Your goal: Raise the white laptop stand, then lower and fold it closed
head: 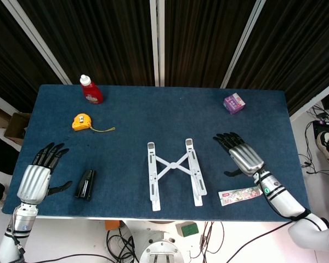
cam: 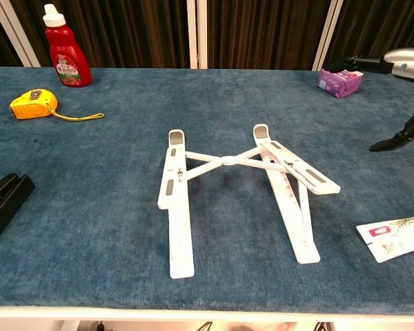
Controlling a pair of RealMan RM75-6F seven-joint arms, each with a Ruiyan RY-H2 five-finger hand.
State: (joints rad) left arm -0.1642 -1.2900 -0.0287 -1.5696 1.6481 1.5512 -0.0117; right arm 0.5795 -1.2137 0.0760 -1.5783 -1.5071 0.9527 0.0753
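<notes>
Two robot hands flank the work and neither holds anything: the right robot hand [head: 240, 156] hovers to the right of the white laptop stand [head: 174, 173] with its fingers spread apart, clear of the stand, and the left robot hand [head: 38, 175] waits near the left front corner of the blue surface [head: 153, 109], fingers likewise splayed. The stand lies near the front middle of the surface with its two rails apart and the cross-links forming an X between them; in the chest view the right rail's support arm [cam: 300, 169] is tilted up off its rail while the left rail lies flat (so, as I judge it, the raising is only partly done or the lowering is only partly done, I cannot tell which). Either way the next move seems to call for the right robot hand to come in over the right rail, take that lifted arm and bring it to its intended position. Open room lies all round the stand; the nearest clutter is a printed card [head: 239, 194] just right of the right rail's front end, and a black stapler [head: 85, 184] to the left beside the left robot hand. The rails' front ends sit near the front edge of the surface.
</notes>
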